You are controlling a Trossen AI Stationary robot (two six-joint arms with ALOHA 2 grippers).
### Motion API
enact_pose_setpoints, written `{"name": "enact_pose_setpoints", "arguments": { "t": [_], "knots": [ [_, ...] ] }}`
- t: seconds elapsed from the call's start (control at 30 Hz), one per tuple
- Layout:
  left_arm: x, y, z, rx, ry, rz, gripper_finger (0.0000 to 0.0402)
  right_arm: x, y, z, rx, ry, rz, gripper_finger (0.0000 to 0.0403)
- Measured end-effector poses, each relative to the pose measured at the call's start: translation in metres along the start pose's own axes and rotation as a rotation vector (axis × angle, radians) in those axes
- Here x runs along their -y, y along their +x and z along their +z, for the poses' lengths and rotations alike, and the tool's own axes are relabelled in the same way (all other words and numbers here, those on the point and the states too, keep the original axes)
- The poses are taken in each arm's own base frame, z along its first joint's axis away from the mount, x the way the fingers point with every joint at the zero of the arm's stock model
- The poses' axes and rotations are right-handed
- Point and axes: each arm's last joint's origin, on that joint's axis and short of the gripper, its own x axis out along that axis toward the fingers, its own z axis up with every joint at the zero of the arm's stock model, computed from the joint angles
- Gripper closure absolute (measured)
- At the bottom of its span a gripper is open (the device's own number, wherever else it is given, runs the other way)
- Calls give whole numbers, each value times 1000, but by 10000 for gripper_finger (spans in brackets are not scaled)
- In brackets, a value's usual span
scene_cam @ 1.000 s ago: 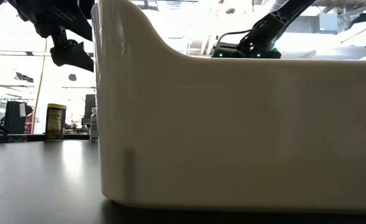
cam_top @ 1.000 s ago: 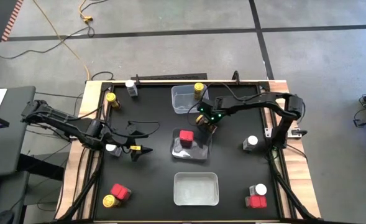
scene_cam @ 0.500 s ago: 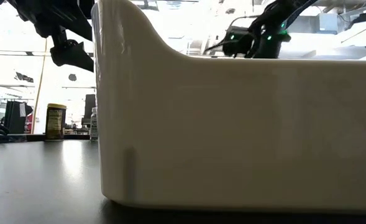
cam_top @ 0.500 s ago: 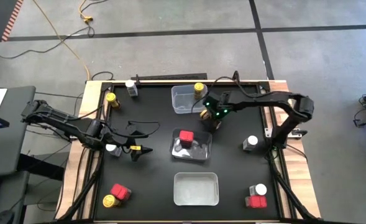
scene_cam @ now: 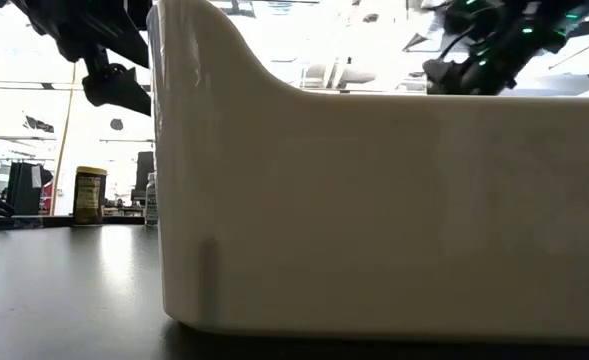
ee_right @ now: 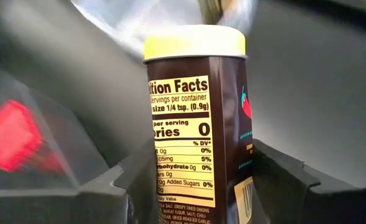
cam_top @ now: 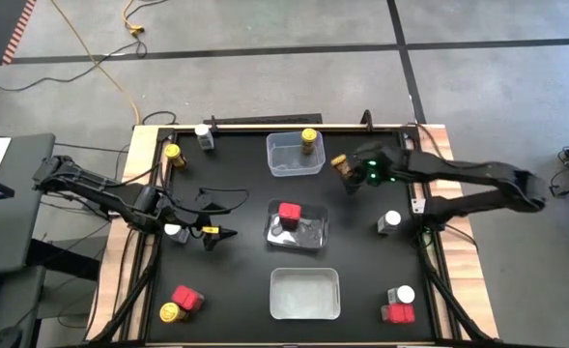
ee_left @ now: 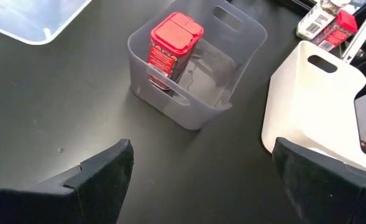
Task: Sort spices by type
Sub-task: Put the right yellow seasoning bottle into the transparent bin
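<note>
My right gripper is shut on a yellow-capped amber jar, right of the far clear tub, which holds another yellow-capped jar. The held jar fills the right wrist view. My left gripper hangs open and empty at the table's left, beside a white-capped jar; in its wrist view it faces the middle clear tub, where a red tin stands. The near white tub has nothing in it. My right gripper pinches the amber jar's body between its two fingers, below the yellow cap. The fingers come from the table's right. The cap end sticks out past them toward the left, and the jar looks lifted off the table.
Loose spices stand around: a yellow-capped jar and a white-capped jar far left, a red tin and a yellow-capped jar near left, white-capped jars and a red tin at the right.
My right gripper has carried the yellow-capped jar from beside the middle tub toward the table's far and right edges, rising as the arm drew back. It has closed on the jar.
</note>
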Motion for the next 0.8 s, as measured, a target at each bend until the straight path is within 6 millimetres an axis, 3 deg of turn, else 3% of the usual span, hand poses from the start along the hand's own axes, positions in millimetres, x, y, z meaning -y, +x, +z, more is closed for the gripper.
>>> {"name": "enact_pose_setpoints", "arguments": {
  "t": [0.13, 0.27, 0.57, 0.8],
  "knots": [
    [-2, 1, 1, 3, -1, 10, 33, 4, -9, -16, 207, 49, 141, 160],
    [-3, 1, 3, 15, -21, 15, 33, 6, -16, -28, 288, 81, 235, 159],
    [3, -1, 24, 243, -55, -21, 33, -15, -40, -20, 466, 42, 517, 159],
    [5, -5, 44, 442, 5, -33, 33, -28, -46, -24, 486, 10, 615, 159]
  ]
}}
